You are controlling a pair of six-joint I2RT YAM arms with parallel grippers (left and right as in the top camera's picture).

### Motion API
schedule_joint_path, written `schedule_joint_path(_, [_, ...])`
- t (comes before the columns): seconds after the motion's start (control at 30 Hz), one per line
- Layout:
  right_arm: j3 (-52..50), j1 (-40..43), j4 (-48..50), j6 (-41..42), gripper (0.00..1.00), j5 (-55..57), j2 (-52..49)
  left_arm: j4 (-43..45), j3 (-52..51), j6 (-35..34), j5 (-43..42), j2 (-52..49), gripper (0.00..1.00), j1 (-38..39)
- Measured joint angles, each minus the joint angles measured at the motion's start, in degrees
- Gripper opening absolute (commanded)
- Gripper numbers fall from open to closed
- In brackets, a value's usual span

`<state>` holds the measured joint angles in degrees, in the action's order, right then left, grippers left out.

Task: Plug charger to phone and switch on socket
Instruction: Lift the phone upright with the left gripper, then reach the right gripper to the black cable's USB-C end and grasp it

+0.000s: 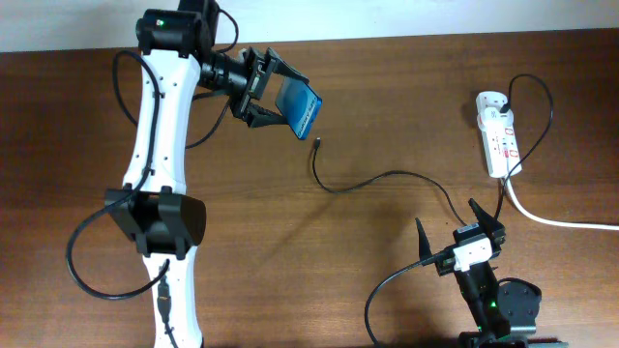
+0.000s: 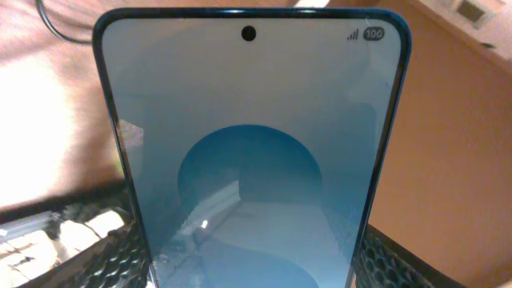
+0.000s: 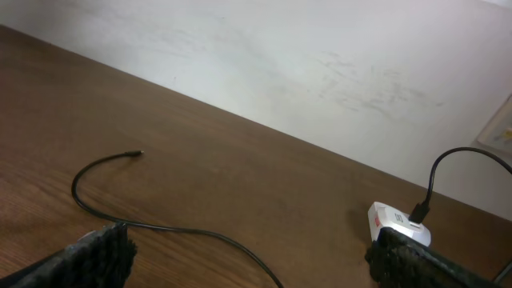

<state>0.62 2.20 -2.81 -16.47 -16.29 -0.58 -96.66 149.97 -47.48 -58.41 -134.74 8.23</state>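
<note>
Your main risk is the phone slipping or twisting: the left fingers are clamped on its two long edges and hold it tilted, clear off the worktop. A push from the connector could turn it in that grip. In the left wrist view the camera-hole end points away from the fingers. The charging port probably sits at the other end, which is in view from overhead, and there the connector would have open room to enter. The charger cable lies loose on the worktop. Its tiny tip is just below the held phone and well away from the right fingers. It is thin, so a pinch could miss it or drag the whole loop, and a hard pull might tug the plug seated in the power strip. The right fingers are spread wide and hold nothing, hovering with the cable running past between them and the strip off to their right.
</note>
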Motion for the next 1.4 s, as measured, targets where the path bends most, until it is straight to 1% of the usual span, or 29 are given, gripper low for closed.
schedule_joint_path(0.13, [0.0,0.0,0.0,0.0,0.98,0.0,0.0,0.0,0.0,-4.6,-2.0,0.0,0.0,-1.1])
schedule_joint_path(0.27, [0.0,0.0,0.0,0.0,0.99,0.0,0.0,0.0,0.0,-7.0,-2.5,0.0,0.0,-1.7])
schedule_joint_path(0.67, [0.0,0.0,0.0,0.0,0.98,0.0,0.0,0.0,0.0,-7.6,-2.2,0.0,0.0,-1.7])
schedule_joint_path(0.73, [0.0,0.0,0.0,0.0,0.98,0.0,0.0,0.0,0.0,-7.6,1.9,0.0,0.0,-1.6])
schedule_joint_path(0.8, [0.0,0.0,0.0,0.0,0.98,0.0,0.0,0.0,0.0,-7.7,10.8,0.0,0.0,-1.4])
schedule_joint_path(0.83, [0.0,0.0,0.0,0.0,0.98,0.0,0.0,0.0,0.0,-7.7,17.6,0.0,0.0,-0.9])
schedule_joint_path(0.9, [0.0,0.0,0.0,0.0,0.98,0.0,0.0,0.0,0.0,-7.6,28.3,0.0,0.0,0.2])
schedule_joint_path(0.97, [0.0,0.0,0.0,0.1,0.98,0.0,0.0,0.0,0.0,-5.3,38.3,0.0,0.0,2.4])
schedule_joint_path(1.0, [0.0,0.0,0.0,0.0,0.98,0.0,0.0,0.0,0.0,-4.3,41.2,0.0,0.0,3.2])
schedule_joint_path(1.07, [0.0,0.0,0.0,0.0,0.98,0.0,0.0,0.0,0.0,0.0,47.2,0.0,0.0,4.9])
schedule_joint_path(1.1, [0.0,0.0,0.0,0.0,0.98,0.0,0.0,0.0,0.0,2.5,48.8,0.0,0.0,5.3])
schedule_joint_path(1.13, [0.0,0.0,0.0,0.0,0.98,0.0,0.0,0.0,0.0,7.3,50.7,0.0,0.0,5.4])
schedule_joint_path(1.17, [0.0,0.0,0.0,0.0,0.98,0.0,0.0,0.0,0.0,9.7,51.4,0.0,0.0,5.4])
schedule_joint_path(1.2, [0.0,0.0,0.0,0.0,0.98,0.0,0.0,0.0,0.0,14.5,52.7,0.0,0.0,5.4])
schedule_joint_path(1.3, [0.0,0.0,0.0,0.0,0.98,0.0,0.0,0.0,0.0,25.1,55.1,0.0,0.0,5.4])
schedule_joint_path(1.33, [0.0,0.0,0.1,0.0,0.98,0.0,0.0,0.0,0.0,27.6,55.7,0.0,0.0,5.4])
schedule_joint_path(1.4, [0.0,0.0,1.9,3.0,0.98,0.0,0.0,0.0,0.0,31.5,57.7,0.0,0.0,5.4])
